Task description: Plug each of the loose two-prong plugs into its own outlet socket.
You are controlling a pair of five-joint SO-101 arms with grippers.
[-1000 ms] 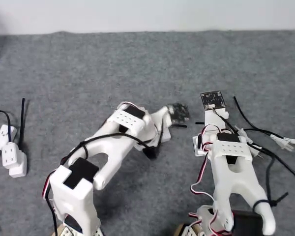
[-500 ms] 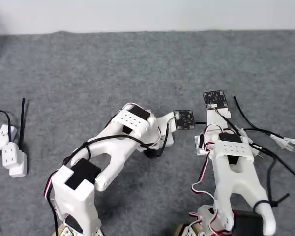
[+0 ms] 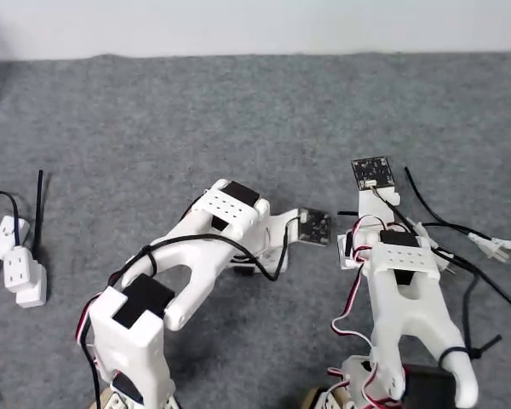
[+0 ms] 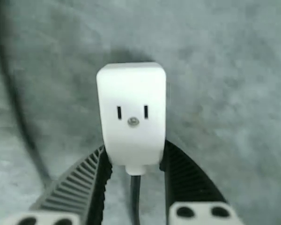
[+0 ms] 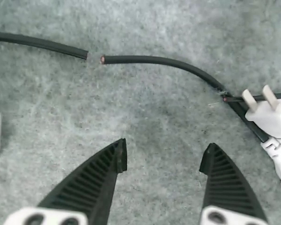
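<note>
My left gripper (image 4: 136, 152) is shut on a white outlet socket (image 4: 131, 110), whose slotted face looks at the camera. The socket's black cord runs back between the fingers (image 4: 185, 176). In the high view the left arm (image 3: 226, 213) stretches toward the table's middle, next to the right arm (image 3: 400, 264). My right gripper (image 5: 166, 152) stands open just above the grey carpet. A white two-prong plug (image 5: 271, 117) lies off to one side of it, untouched. Another loose plug (image 3: 498, 247) rests at the far right on its black cord.
More white outlet sockets (image 3: 17, 266) with black cords lie at the table's left edge. Two cut black cable ends (image 5: 96, 57) lie beyond the right gripper. Black cords (image 3: 460, 256) tangle around the right arm. Bare grey carpet (image 3: 238, 119) spreads across the back.
The left arm's wrist has turned and dropped slightly toward the near side, its camera board swinging with it. The right arm has barely shifted.
</note>
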